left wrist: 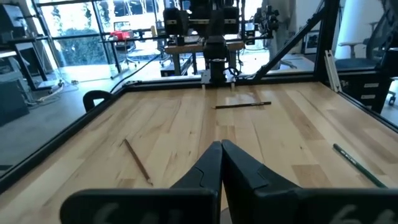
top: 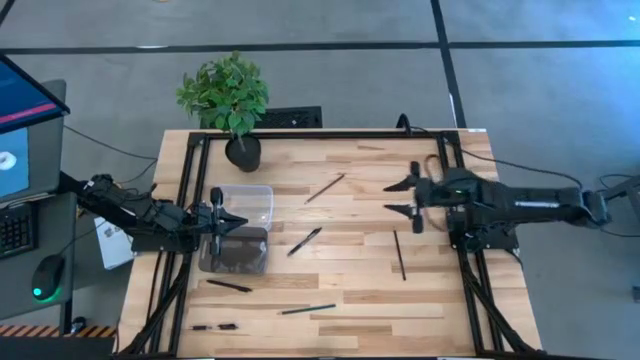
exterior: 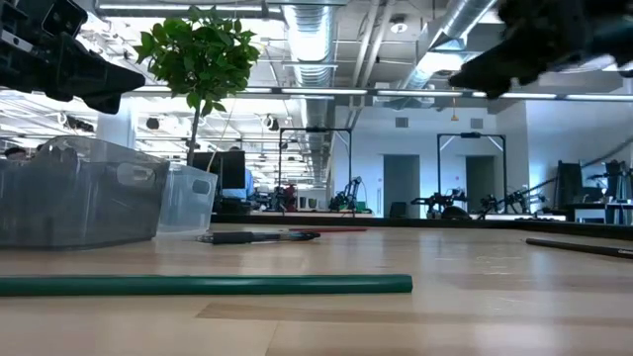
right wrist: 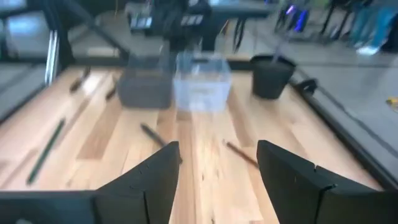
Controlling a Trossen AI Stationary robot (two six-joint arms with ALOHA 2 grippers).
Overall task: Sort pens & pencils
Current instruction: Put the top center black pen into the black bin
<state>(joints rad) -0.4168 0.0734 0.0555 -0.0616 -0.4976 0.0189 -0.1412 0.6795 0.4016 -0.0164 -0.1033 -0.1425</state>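
Left gripper (top: pixel 236 222) at table's 9 o'clock, above bins (top: pixel 240 228), fingers pressed together, apparently holding nothing. Right gripper (top: pixel 398 196) at 3 o'clock, fingers spread, empty. Pens & pencils (top: pixel 305 241) scattered on table (top: pixel 350 300): centre, 12, 4, 6–7 o'clock.

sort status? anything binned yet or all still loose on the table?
Done: cannot tell; the bins' contents are unclear.
In hand: nothing. Left gripper is shut and empty over the bins; right gripper is open above the table.
Left: about six pens & pencils loose on the table, including a green pencil.
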